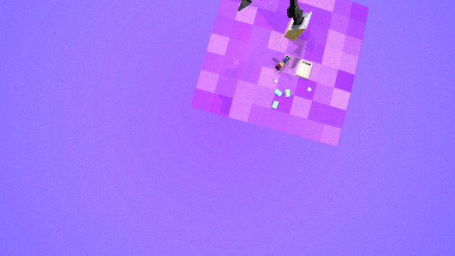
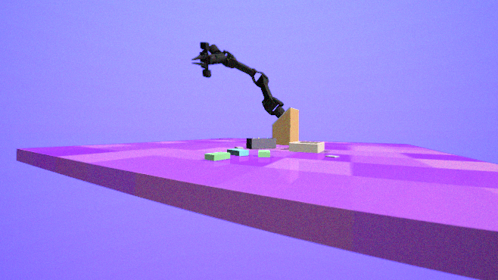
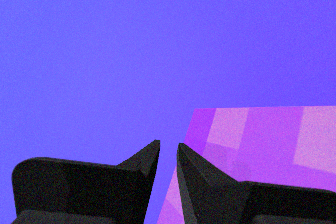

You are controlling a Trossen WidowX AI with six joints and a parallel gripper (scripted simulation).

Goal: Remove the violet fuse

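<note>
One tray (image 1: 303, 68), two green blocks (image 1: 288, 93)

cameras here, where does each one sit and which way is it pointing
Top: high overhead, looking down on the table, fuse block and tray; arm and claw show at the upper edge.
Exterior: low, off the table's side, looking across it; the whole arm shows, raised.
Wrist: on the arm, looking past the nearly closed, empty claw at a table corner.
Top and exterior share block, tray and arm.

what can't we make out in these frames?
- Violet fuse: fuse block is too small in top view to pick it out; exterior view shows only its side.
- Tray contents: hidden by its wall in exterior view.
- Gripper nearly shut, nothing held; wrist view misses the block.
</note>
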